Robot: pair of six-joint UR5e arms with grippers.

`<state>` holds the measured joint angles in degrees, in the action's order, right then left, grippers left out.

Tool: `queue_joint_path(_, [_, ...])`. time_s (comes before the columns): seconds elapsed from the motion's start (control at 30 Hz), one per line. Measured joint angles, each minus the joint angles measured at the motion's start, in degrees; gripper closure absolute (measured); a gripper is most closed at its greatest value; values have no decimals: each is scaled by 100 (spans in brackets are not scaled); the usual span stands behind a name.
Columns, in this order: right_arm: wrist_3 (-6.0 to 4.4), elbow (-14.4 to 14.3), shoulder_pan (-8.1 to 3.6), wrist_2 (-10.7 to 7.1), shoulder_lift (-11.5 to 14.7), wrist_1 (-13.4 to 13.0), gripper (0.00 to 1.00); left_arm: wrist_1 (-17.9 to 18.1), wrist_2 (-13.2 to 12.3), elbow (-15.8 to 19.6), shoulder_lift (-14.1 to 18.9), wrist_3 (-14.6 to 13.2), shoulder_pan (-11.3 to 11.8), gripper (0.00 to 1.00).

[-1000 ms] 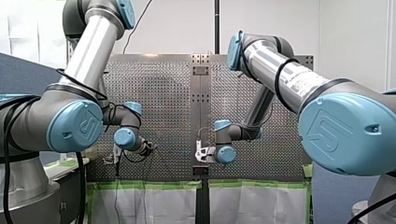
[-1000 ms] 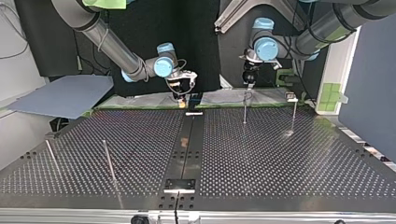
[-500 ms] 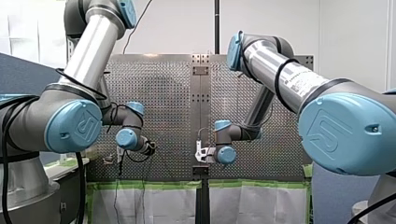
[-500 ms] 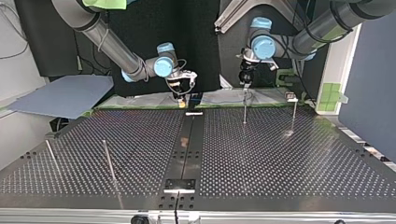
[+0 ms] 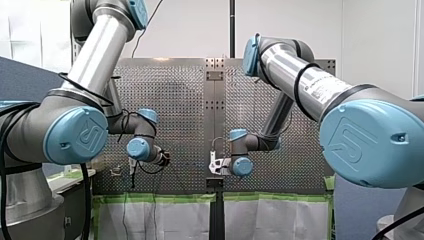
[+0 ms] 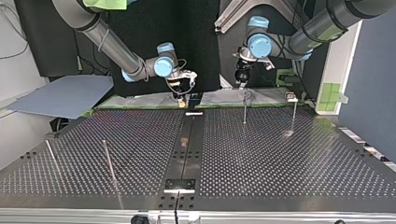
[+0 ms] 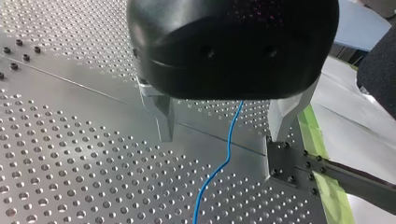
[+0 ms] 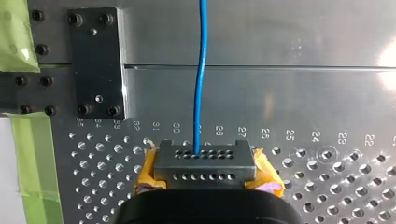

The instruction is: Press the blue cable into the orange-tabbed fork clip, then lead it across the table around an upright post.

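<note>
Two-finger left gripper (image 7: 224, 123) spread, blue cable (image 7: 228, 154) hanging free in gap; right gripper (image 8: 204, 163) with holed block between its pads, same cable running to it.

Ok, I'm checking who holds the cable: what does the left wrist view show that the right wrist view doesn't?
Only the left wrist view: my left gripper, its metal fingers apart, the blue cable passing untouched between them. Only the right wrist view: my right gripper with yellow pads on either side of a holed block, that cable running to it, and engraved numbers by the holes. Both: the cable, the perforated table, green tape.
</note>
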<state>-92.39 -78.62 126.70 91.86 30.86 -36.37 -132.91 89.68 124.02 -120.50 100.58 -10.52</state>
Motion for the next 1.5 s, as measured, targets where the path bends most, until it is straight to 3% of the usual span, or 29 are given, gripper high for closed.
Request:
queue_joint_path(0.47, [0, -1, 1, -14, -26, 13, 100, 360, 359, -282, -91, 533, -365, 0])
queue_joint_path(0.9, [0, -1, 0, -17, -31, 7, 100, 397, 743, -812, -651, 526, -601, 0])
queue_joint_path(1.5, [0, 0, 0, -18, -40, -9, 100, 234, 975, -1255, -829, 514, -641, 0])
